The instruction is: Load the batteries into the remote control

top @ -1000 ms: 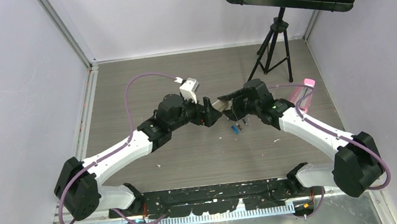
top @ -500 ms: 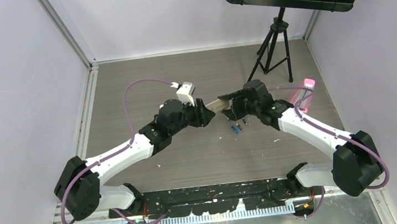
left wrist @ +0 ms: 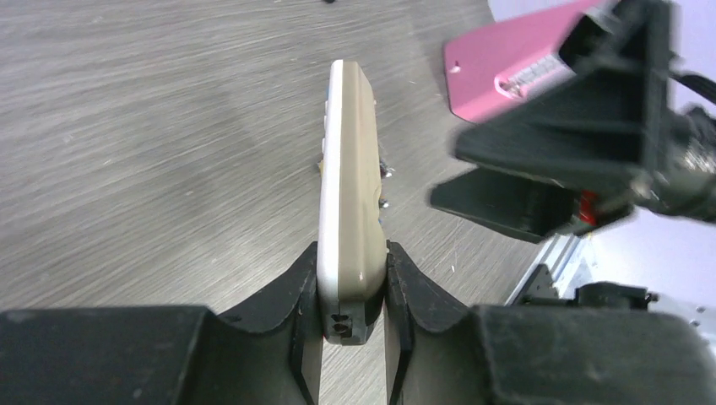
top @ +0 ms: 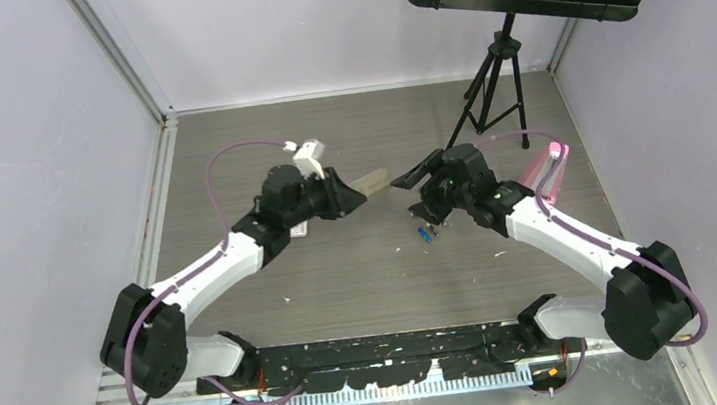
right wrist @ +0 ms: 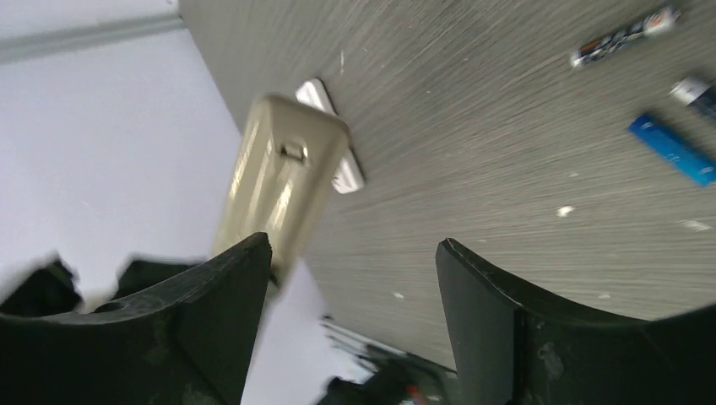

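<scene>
Remote presented for loading: my left claw (left wrist: 353, 257) clamps one end of the remote control (left wrist: 349, 160), held edge-up above the surface (top: 342, 275) at centre, while my right claw (right wrist: 353, 253), wide open and empty beside its free tip, should next, I judge, fetch one of the batteries (right wrist: 622, 36) lying just nearer.

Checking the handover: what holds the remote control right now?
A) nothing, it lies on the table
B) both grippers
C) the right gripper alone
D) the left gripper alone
D: the left gripper is clamped on the near end of the remote control, while the right gripper has its jaws open, apart from the remote.
</scene>
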`<state>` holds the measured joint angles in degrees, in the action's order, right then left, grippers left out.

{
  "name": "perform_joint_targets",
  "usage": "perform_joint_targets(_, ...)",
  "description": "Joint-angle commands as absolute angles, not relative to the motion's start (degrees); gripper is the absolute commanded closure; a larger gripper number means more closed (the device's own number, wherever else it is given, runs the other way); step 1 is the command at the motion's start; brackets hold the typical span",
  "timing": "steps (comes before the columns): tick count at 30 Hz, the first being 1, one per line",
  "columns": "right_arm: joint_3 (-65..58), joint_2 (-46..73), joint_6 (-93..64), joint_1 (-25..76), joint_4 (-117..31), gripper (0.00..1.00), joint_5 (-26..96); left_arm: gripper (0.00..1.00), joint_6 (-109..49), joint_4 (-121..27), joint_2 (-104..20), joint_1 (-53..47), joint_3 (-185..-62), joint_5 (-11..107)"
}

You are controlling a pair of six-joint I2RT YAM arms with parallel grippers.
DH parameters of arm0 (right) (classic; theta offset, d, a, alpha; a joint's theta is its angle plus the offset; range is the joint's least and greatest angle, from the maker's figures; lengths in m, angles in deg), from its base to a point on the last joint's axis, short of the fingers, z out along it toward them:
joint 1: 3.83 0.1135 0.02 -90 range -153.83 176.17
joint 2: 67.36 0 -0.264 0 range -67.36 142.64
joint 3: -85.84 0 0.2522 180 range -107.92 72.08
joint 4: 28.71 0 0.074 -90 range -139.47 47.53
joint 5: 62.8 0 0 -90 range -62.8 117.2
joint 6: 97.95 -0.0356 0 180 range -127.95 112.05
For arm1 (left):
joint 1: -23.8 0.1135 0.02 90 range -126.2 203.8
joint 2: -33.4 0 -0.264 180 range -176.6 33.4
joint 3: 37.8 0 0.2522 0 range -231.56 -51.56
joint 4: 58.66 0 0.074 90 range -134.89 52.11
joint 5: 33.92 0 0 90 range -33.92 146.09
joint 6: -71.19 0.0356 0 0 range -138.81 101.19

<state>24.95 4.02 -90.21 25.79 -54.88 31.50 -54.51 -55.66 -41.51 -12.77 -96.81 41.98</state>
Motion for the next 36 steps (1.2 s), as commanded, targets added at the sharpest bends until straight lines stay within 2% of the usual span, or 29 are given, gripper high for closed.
perform_joint_targets(1,24.7,-3.8,-68.2,25.8,-57.7,0.24,30.1,1.0,-60.8,-49.6,-42.2,-5.8,-98.9,25.6)
perform_joint_targets(5,27.1,-7.3,-58.4,25.8,-55.4,0.34,37.0,1.0,-61.5,-41.5,-42.8,-5.1,-99.5,19.2)
perform_joint_targets(9,26.0,-3.8,-54.7,25.9,-57.4,0.45,44.4,1.0,-63.5,-41.0,-44.4,-4.9,-98.1,12.8)
perform_joint_targets(14,27.7,1.6,-56.0,26.1,-57.6,0.44,50.0,1.0,-64.6,-40.8,-47.6,-4.9,-96.8,7.5)
perform_joint_targets(16,29.8,2.8,-57.4,26.4,-54.9,0.48,51.5,1.0,-65.4,-41.8,-49.2,-4.9,-95.9,6.5)
perform_joint_targets(20,33.4,3.2,-59.3,26.8,-50.0,0.69,52.2,1.0,-66.7,-43.2,-51.4,-4.9,-94.6,6.1)
perform_joint_targets(24,34.5,4.6,-59.4,27.1,-49.1,0.73,51.8,1.0,-66.9,-42.1,-53.2,-4.9,-94.3,7.1)
perform_joint_targets(29,36.8,7.0,-60.0,27.5,-45.1,0.71,52.6,1.0,-66.9,-41.5,-54.6,-4.9,-93.6,7.7)
perform_joint_targets(33,36.7,9.2,-59.4,27.7,-44.3,0.53,52.1,1.0,-66.9,-41.1,-55.5,-4.9,-93.1,7.9)
perform_joint_targets(36,37.4,10.8,-60.0,27.9,-41.3,0.5,52.4,1.0,-66.7,-41.0,-55.9,-4.9,-93.0,8.3)
